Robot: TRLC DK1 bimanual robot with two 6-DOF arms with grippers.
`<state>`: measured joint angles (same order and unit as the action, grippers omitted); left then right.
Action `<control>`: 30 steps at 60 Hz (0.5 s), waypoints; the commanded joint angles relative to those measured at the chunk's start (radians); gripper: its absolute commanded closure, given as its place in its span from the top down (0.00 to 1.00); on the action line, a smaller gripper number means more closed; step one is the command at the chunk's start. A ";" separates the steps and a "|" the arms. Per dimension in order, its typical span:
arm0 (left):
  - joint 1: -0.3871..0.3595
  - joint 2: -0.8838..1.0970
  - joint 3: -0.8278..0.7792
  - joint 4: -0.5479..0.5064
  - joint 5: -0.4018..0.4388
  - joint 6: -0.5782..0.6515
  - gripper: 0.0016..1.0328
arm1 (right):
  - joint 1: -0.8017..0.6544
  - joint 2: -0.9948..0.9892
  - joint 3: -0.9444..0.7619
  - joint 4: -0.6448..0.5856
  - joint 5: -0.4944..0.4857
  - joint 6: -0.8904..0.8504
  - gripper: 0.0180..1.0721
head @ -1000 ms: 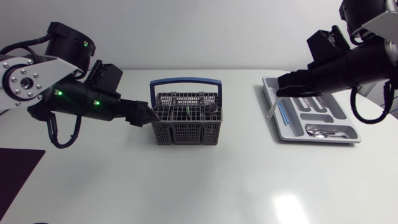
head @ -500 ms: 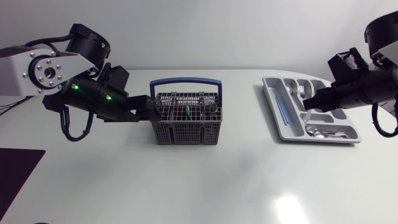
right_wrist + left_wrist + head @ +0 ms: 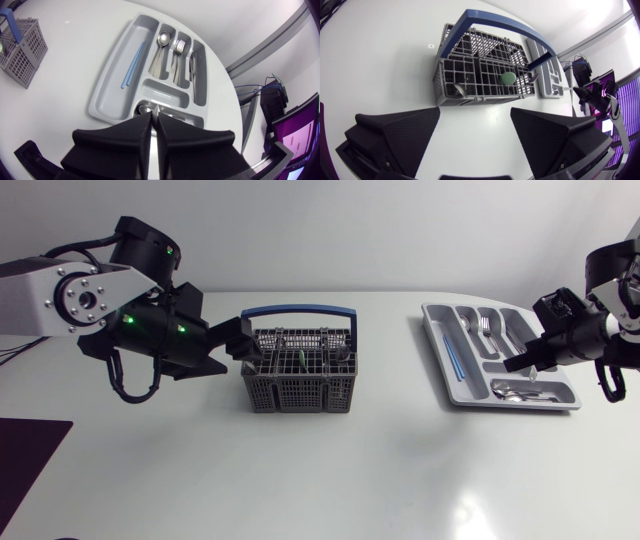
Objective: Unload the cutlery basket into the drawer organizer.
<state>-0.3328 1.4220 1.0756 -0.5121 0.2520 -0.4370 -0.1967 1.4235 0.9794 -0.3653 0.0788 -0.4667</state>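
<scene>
At mid-table the cutlery basket (image 3: pixel 298 375) stands upright with a green-tipped piece (image 3: pixel 508 77) poking up inside. Just short of its side wall hangs the left gripper (image 3: pixel 475 110), fingers spread wide, holding nothing. The drawer organizer (image 3: pixel 107 85) lies by the table's right edge, and over its near end the right gripper (image 3: pixel 155 119) is clenched on a piece of cutlery. White tabletop (image 3: pixel 390 390) runs between them.

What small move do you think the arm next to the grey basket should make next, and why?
Probably ease the left gripper forward over the grey plastic cutlery basket with the blue handle, toward the green-ended utensil: the gripper is open, empty, just short of the basket.
</scene>
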 commanded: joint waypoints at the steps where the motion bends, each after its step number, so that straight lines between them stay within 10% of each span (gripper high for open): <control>1: -0.008 -0.018 -0.028 0.017 -0.005 -0.085 0.96 | -0.021 0.052 -0.030 0.035 0.026 -0.046 0.06; 24: 0.001 -0.021 -0.031 0.024 -0.011 -0.224 0.96 | -0.053 0.242 -0.031 0.236 0.203 -0.109 0.09; 30: 0.000 -0.023 -0.028 0.020 -0.022 -0.244 0.96 | -0.050 0.269 -0.035 0.279 0.240 -0.109 0.30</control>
<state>-0.3351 1.4162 1.0714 -0.4953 0.2428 -0.6369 -0.2443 1.6657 0.9592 -0.1173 0.2935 -0.5552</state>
